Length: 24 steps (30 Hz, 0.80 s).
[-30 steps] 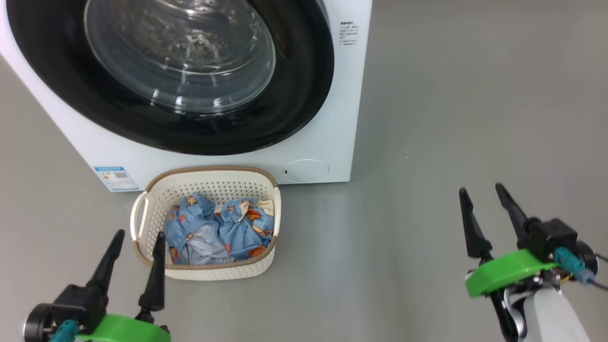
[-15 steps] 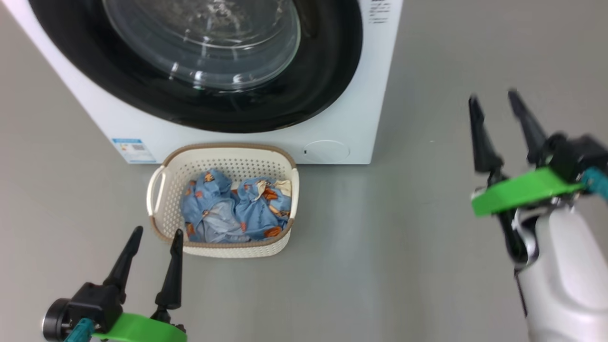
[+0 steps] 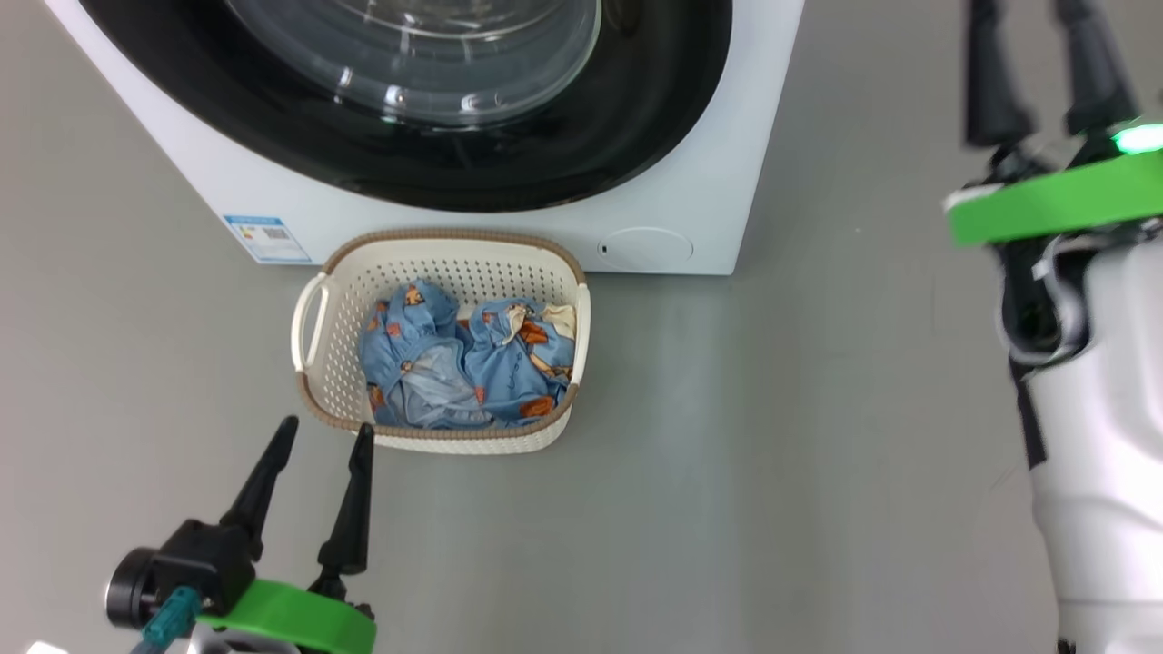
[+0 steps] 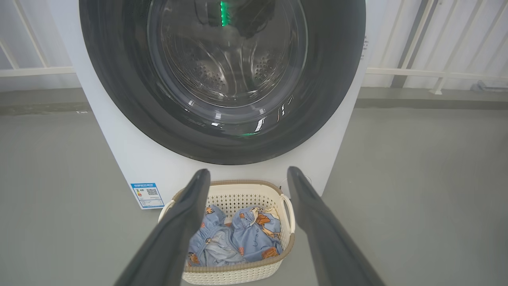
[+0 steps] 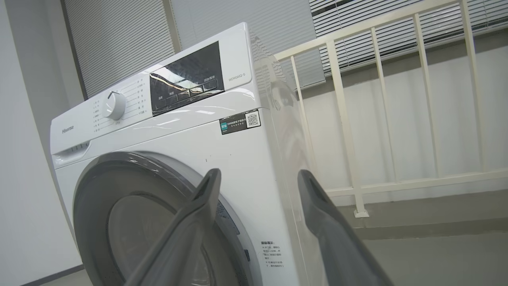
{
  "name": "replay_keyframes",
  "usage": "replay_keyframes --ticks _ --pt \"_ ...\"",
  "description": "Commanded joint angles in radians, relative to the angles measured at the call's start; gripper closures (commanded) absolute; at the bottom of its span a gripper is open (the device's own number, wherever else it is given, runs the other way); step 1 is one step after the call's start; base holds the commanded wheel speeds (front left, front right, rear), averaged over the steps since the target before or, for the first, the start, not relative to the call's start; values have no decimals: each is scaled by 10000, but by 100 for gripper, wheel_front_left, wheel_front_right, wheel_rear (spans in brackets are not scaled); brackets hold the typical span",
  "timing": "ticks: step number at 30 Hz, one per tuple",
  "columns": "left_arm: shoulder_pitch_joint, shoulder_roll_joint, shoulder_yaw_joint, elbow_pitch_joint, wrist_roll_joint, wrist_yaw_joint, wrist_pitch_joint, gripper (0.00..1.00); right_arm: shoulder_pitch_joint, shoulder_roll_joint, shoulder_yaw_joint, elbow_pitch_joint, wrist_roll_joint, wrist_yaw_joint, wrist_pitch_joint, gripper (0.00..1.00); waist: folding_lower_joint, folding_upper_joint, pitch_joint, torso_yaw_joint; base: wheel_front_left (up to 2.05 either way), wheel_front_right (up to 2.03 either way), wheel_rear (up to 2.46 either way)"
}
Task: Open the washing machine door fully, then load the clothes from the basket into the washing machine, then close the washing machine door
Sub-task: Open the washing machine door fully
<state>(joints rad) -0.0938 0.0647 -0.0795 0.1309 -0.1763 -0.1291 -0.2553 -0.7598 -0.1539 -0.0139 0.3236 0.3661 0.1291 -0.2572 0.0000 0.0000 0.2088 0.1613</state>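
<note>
The washing machine [image 3: 718, 182] fills the top of the head view, and its glossy black washing machine door [image 3: 636, 118] lies shut against the front. On the floor just before it stands the cream basket [image 3: 454, 238] holding the light-blue clothes [image 3: 468, 363]. My left gripper [image 3: 327, 425] hovers open and empty just short of the basket's near left corner. In the left wrist view that gripper [image 4: 249, 171] frames the basket [image 4: 238, 186], the clothes [image 4: 246, 238] and the door [image 4: 119, 79]. My right gripper [image 3: 1031, 18] is raised, open and empty, right of the machine. The right wrist view shows it [image 5: 258, 171] facing the machine's [image 5: 238, 159] right front corner and door [image 5: 99, 174].
A blue sticker [image 3: 268, 238] and a round filter cap [image 3: 647, 247] sit low on the machine's front. A control knob [image 5: 114, 105] is on its top panel. A white railing [image 5: 341, 119] runs behind and to the right of the machine. Grey floor spreads around.
My right arm has lifted well up and forward beside the machine. The head camera has shifted, sliding machine and basket up and right in view. Both grippers stay open.
</note>
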Motion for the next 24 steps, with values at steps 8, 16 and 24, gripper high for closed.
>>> replay_keyframes --ticks 8,16,24 --pt "-698 242 17 -130 -145 -15 -65 0 -975 550 -1186 685 2756 16 -46 0 0 0 495 185 0 0 0" --pt "-929 300 -87 -74 -209 -15 -65 0 -1191 876 -1938 1665 5333 16 274 100 0 0 735 232 0 0 0" --pt "-1133 299 -259 -19 -259 -15 -65 0 -1594 993 -2468 2312 7224 16 919 100 0 0 893 281 0 0 0"
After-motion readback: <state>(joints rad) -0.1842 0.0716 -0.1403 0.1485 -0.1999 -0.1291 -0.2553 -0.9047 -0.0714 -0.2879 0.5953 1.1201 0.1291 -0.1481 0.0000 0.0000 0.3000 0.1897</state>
